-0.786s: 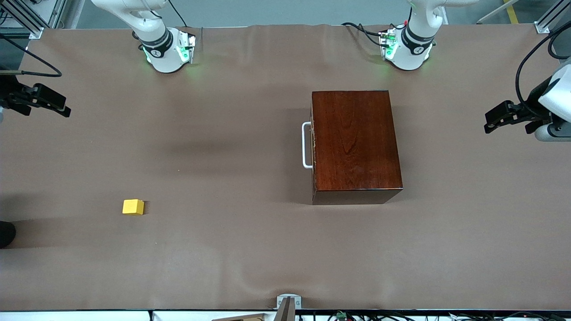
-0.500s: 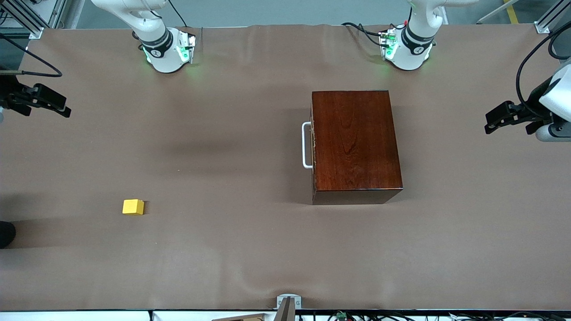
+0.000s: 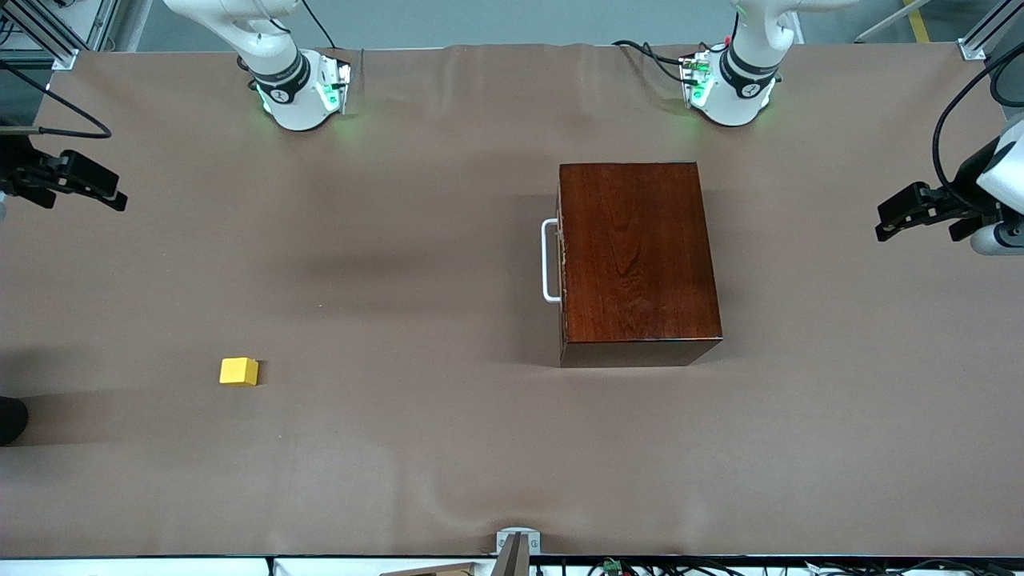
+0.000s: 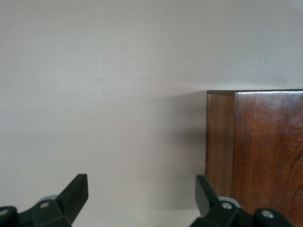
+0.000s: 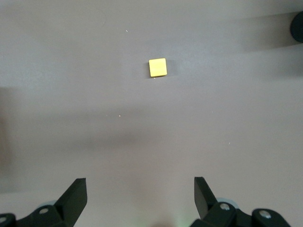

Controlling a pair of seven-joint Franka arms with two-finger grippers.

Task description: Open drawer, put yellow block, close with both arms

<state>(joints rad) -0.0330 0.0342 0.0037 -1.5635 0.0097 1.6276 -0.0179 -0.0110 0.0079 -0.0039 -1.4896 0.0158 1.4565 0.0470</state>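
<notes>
Right gripper (image 3: 96, 188) up in the air over the table's edge at the right arm's end, jaws spread wide, nothing between them; in the right wrist view both fingers (image 5: 75, 196) apart with bare cloth in the gap (image 5: 140, 201).

Block (image 3: 238, 371) flat on the brown table (image 3: 400, 448), toward the right arm's end, nearer the front camera than the box, well apart from both grippers and from the box. Also seen in the right wrist view (image 5: 157, 67), alone on the cloth, touched by nothing.

Box (image 3: 636, 260) upright near the middle of the table, closer to the left arm's base (image 3: 732, 88) than to the right arm's base (image 3: 300, 92). Drawer (image 3: 562, 264) shut flush into the box, front turned toward the right arm's end. White handle (image 3: 549, 260) sticking out from that front, nothing gripping it.

Left gripper (image 3: 904, 212) aloft over the table's edge at the left arm's end, well clear of the box, jaws wide open and empty. In the left wrist view, fingers (image 4: 75, 196) parted with plain cloth in the gap (image 4: 142, 201), one corner and a glossy side of the box (image 4: 255, 151) showing past one fingertip, not touched.
</notes>
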